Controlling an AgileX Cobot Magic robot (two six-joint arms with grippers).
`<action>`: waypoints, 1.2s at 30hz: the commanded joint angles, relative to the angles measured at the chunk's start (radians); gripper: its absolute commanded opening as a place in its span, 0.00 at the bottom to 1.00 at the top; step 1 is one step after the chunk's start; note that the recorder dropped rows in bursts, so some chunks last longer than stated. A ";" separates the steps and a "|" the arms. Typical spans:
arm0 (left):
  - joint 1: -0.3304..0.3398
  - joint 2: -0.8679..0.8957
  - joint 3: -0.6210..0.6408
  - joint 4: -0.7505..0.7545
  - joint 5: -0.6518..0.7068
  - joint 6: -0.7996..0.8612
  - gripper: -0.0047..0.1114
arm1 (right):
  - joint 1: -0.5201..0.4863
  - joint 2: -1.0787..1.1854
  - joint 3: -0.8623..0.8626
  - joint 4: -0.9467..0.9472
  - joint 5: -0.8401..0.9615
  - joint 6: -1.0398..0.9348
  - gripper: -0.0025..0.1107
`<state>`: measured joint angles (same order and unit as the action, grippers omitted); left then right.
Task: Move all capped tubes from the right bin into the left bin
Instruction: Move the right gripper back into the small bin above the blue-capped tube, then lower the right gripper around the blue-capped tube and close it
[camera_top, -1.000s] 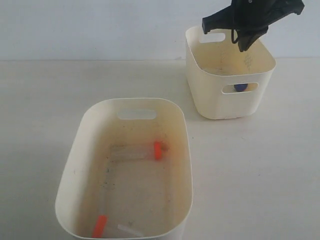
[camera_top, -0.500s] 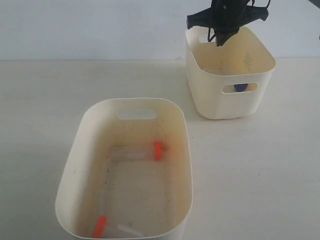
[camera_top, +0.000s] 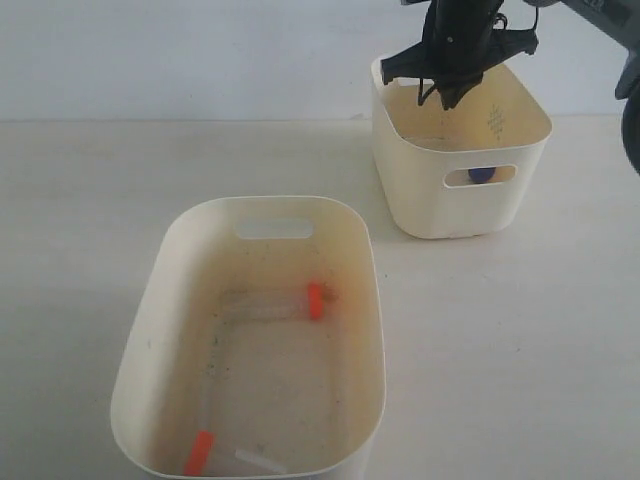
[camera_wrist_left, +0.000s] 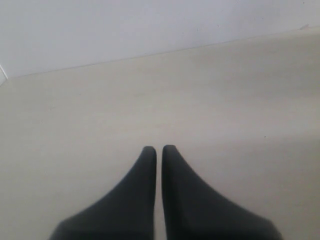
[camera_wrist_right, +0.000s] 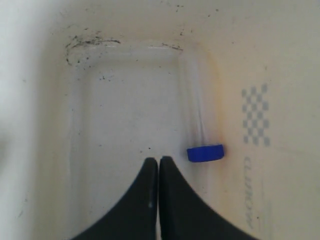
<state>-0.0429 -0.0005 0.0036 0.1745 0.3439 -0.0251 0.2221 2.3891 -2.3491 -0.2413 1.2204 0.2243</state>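
1. Shows right pincer (camera_top: 446, 98) hanging over the right bin (camera_top: 440, 215), jaws clenched tip to tip, grasping nothing.
2. Locates one blue tube (camera_wrist_right: 199, 112) on that bin's floor, lying along a side wall, its cap (camera_wrist_right: 205, 153) just beside the pincer (camera_wrist_right: 158, 160) yet apart from it; glimpses the same cap (camera_top: 481, 174) through the handle slot.
3. Shows left pincer (camera_wrist_left: 159, 148) likewise clenched and empty above bare tabletop (camera_wrist_left: 225, 100), outside the exterior view.
4. Finds one orange tube (camera_top: 275, 302) at the far end of the left bin (camera_top: 135, 370) and a second orange tube (camera_top: 200, 452) at its near end; leaves, by judgement, the blue one to move.
5. Warns of descent with jaws clenched: would likely press or nudge the tube rather than straddle it.
6. Warns of the wall: leaves little room for the outer finger beside a tube hugging it; risks scraping or shifting the bin.
7. Warns of slip: may roll or squirt out, being round and smooth, under an off-centre pinch.
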 joint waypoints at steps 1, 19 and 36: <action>-0.001 0.000 -0.004 0.002 -0.004 -0.010 0.08 | -0.004 -0.002 -0.003 -0.062 0.001 -0.013 0.02; -0.001 0.000 -0.004 0.002 -0.004 -0.010 0.08 | -0.004 0.004 0.000 -0.089 0.001 -0.033 0.02; -0.001 0.000 -0.004 0.002 -0.004 -0.010 0.08 | 0.023 0.064 0.000 -0.107 0.001 -0.033 0.02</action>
<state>-0.0429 -0.0005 0.0036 0.1745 0.3439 -0.0251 0.2326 2.4422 -2.3491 -0.3300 1.2224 0.1954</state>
